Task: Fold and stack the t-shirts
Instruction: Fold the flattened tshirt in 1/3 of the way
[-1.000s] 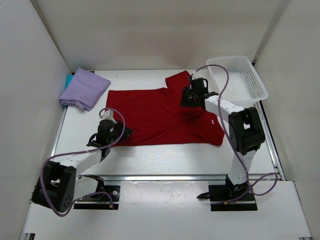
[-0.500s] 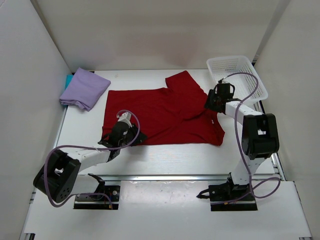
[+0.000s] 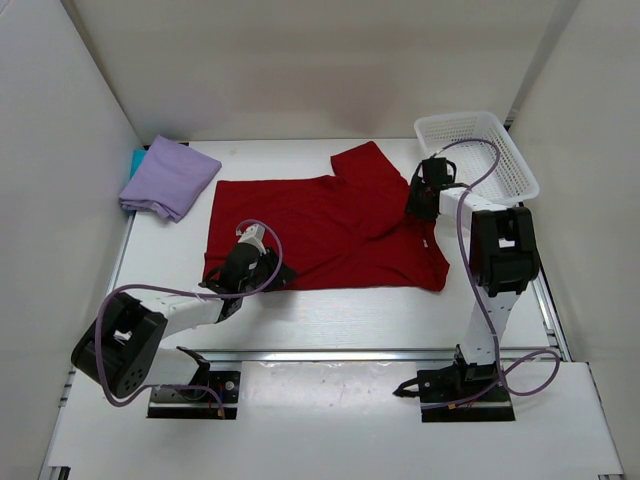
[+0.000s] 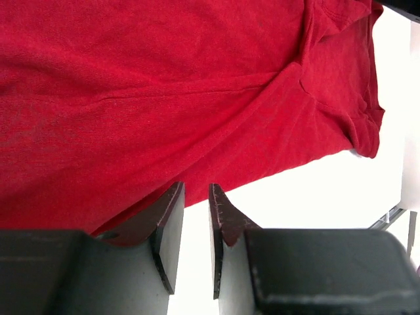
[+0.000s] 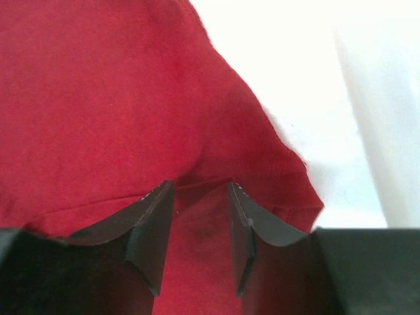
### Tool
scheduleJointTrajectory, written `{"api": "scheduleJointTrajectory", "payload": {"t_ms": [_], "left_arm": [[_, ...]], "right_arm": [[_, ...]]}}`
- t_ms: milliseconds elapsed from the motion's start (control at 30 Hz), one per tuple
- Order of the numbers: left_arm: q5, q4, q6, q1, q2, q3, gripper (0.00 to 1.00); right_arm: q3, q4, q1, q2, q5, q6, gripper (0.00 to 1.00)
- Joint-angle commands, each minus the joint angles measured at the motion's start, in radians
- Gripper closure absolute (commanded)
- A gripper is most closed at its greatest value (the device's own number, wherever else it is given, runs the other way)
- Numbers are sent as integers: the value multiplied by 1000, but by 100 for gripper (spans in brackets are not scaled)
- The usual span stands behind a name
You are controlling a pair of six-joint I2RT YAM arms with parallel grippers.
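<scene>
A deep red t-shirt (image 3: pixel 330 225) lies spread flat across the middle of the white counter (image 3: pixel 330 315), its collar and sleeves toward the right edge and its hem toward the left. The left end effector (image 4: pixel 195 197) sits low at the shirt's near edge, toward the near left corner. Its fingers are only narrowly apart, their tips are at the cloth's border, and bare counter shows through the gap. A second ago it was further left, on the shirt's corner. That corner has not visibly moved. The right end effector (image 5: pixel 200 193) presses down on the upper sleeve area near the right edge. Its fingers stand partly open and straddle a crease of red cloth. A second ago it was further in over the shirt, near the collar. In the far left corner a folded lavender t-shirt (image 3: pixel 168 178) rests on a teal t-shirt (image 3: pixel 136 160), of which only a sliver shows. A white mesh basket (image 3: pixel 515 160) stands in the far right corner. The folded pile and the basket have not moved.
</scene>
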Motion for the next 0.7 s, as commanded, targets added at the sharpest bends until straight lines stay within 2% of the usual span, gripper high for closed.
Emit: {"api": "scheduleJointTrajectory", "payload": {"t_ms": [0, 167, 267, 333, 367, 433, 667], "left_arm": [[16, 25, -2, 13, 7, 21, 67], [21, 26, -2, 20, 9, 26, 67], [24, 38, -3, 17, 9, 20, 67], [16, 41, -3, 17, 14, 21, 68], [15, 38, -5, 16, 15, 13, 67], [11, 37, -6, 14, 17, 18, 67], [18, 37, -8, 29, 18, 13, 67]], "right_arm": [[37, -42, 16, -8, 81, 5, 63], [34, -53, 28, -11, 104, 8, 75], [27, -59, 46, -19, 112, 0, 69], [27, -56, 40, -14, 104, 9, 78], [32, -47, 39, -11, 92, 15, 89], [40, -44, 39, -11, 89, 16, 100], [110, -39, 57, 4, 121, -14, 100]]}}
